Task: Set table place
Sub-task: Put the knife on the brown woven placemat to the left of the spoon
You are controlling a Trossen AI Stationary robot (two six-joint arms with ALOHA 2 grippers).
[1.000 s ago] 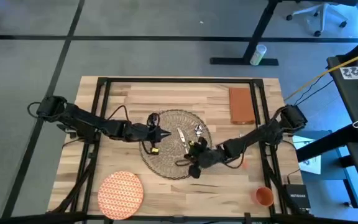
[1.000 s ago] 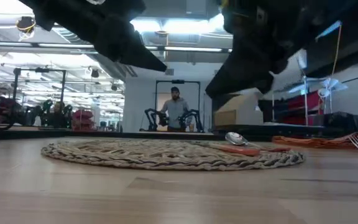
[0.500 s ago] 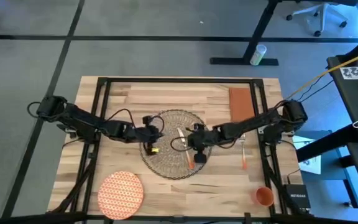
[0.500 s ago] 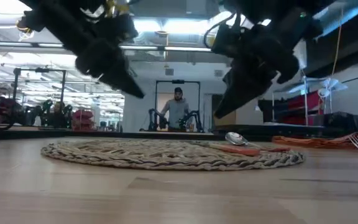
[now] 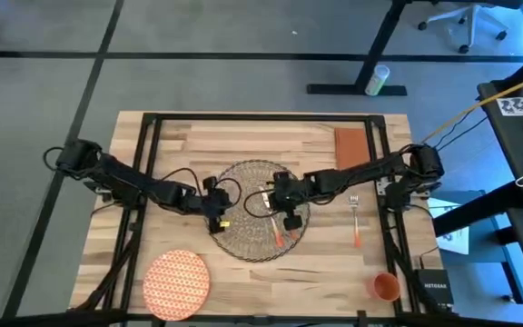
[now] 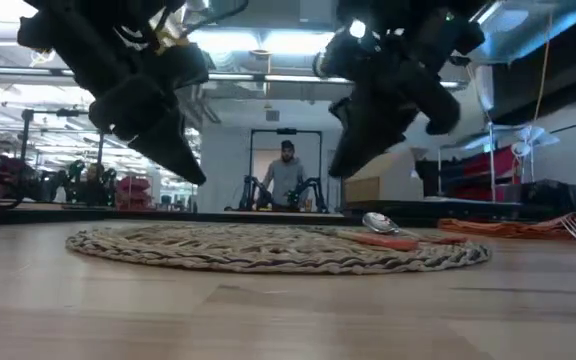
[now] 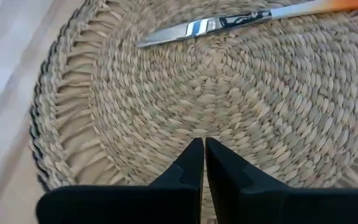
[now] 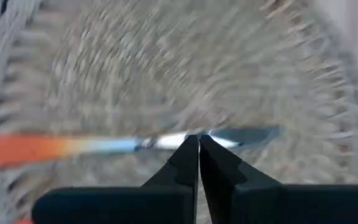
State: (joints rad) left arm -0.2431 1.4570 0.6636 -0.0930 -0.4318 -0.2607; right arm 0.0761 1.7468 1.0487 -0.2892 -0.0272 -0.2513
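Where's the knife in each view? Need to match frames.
High view: knife lying on the placemat, right of its centre, orange handle toward the near edge.
Low view: on the mat, its orange handle in front of the spoon.
Left wrist view: blade across the mat ahead of the fingers.
Right wrist view: just beyond the fingertips, blurred.
Shared landmark: the woven placemat.

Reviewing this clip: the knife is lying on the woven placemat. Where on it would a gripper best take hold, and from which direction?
Probably the knife's orange handle, the end toward the table's near edge, taken from straight above. The knife lies flat on the placemat, so only a top-down pinch across its narrow width fits. The handle looks thicker than the thin, shiny blade. Both the left gripper and right gripper are shut above the mat.
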